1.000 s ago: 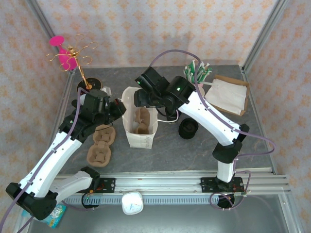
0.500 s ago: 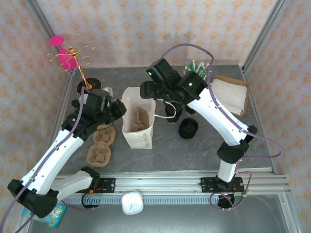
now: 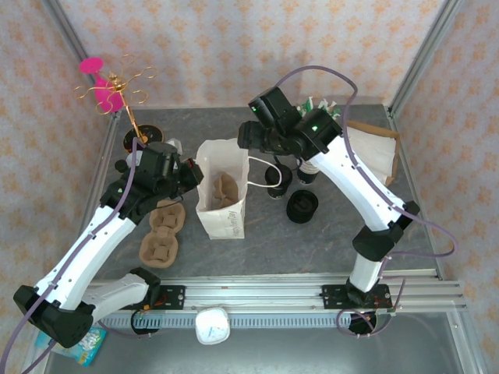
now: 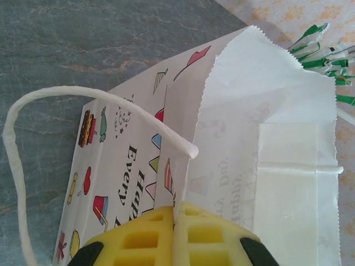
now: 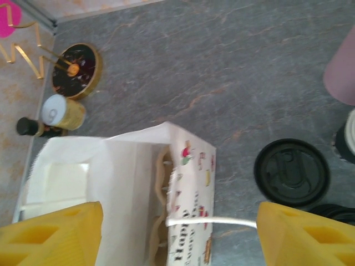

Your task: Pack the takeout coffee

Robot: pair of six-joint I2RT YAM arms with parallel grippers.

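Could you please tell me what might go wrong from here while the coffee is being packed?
1. The handle loop lies just below the open right gripper; reaching for the takeout coffee could snag it and drag the paper bag.
2. The left gripper pinches just one rim, so the mouth may sag shut.
3. The coffee stands close to the cup stack; a nudge might topple either.

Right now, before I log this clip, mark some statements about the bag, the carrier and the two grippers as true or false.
1. The left gripper is shut on the white bag's rim. True.
2. The right gripper grips a cup. False: its jaws stand wide open, holding nothing.
3. The bag lies flat on its side. False: it stands upright, mouth open.
4. A brown cup carrier sits inside the bag. True.
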